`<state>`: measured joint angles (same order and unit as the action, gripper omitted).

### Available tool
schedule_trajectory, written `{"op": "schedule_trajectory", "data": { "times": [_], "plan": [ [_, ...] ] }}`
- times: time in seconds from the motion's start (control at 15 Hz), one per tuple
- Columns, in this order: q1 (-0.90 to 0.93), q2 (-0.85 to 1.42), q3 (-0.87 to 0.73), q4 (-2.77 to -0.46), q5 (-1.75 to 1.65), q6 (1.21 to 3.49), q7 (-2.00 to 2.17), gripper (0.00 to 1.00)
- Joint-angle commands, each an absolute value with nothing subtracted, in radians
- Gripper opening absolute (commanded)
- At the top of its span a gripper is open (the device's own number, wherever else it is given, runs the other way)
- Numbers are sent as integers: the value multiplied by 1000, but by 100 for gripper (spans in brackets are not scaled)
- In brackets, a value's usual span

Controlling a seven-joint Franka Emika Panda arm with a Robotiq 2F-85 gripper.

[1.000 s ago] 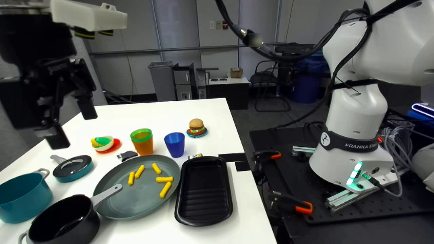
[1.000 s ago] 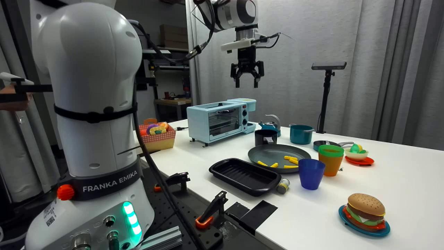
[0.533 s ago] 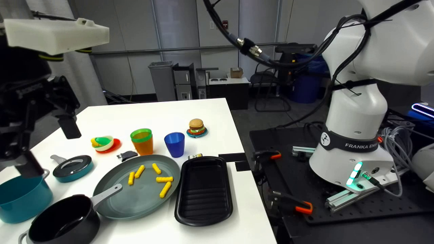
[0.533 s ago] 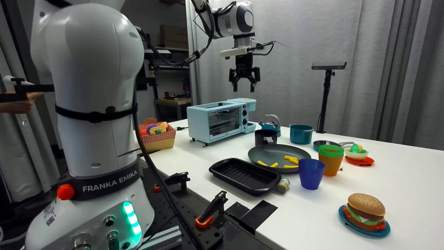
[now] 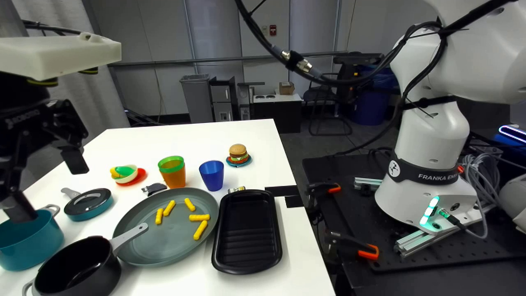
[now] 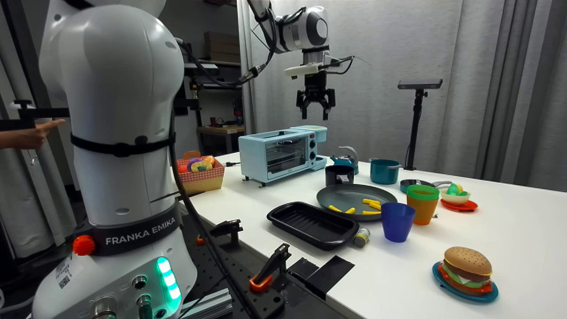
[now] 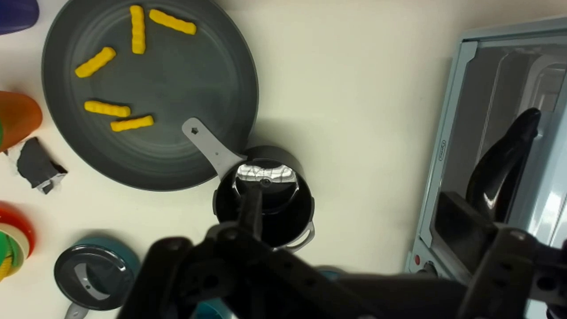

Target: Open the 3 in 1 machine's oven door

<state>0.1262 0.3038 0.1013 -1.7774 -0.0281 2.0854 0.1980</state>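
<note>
The light blue 3 in 1 machine (image 6: 252,157) stands at the back of the table in an exterior view. Its glass oven door (image 6: 283,160) is shut, with a dark handle (image 6: 290,142) along the top. In the wrist view the machine (image 7: 434,177) is at the right edge, and the black curved handle (image 7: 496,170) shows partly behind a finger. My gripper (image 6: 315,114) is open and empty, pointing down, above the machine's height. It also shows at the left in an exterior view (image 5: 47,185), where the machine is out of view. In the wrist view the gripper (image 7: 354,217) has its fingers wide apart.
A black pot (image 7: 283,226) and a grey pan (image 7: 177,79) with yellow sticks lie in front of the machine. A black tray (image 6: 312,223), a teal pot (image 6: 384,172), a kettle (image 6: 347,161) and a basket (image 6: 201,179) are around. A hand (image 6: 31,136) points from the far left.
My gripper has moved down and, in an exterior view, toward the left edge, staying open. The oven door has not moved. The person's hand at the far left has shifted and now points.
</note>
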Motion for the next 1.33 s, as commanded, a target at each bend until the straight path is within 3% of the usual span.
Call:
{"op": "schedule_trajectory", "data": {
  "times": [0.0,1.27],
  "plan": [
    [142,344,90,-1726,-28,2078,233,100],
    [200,444,90,-1641,-48,2070,245,100]
  ]
}}
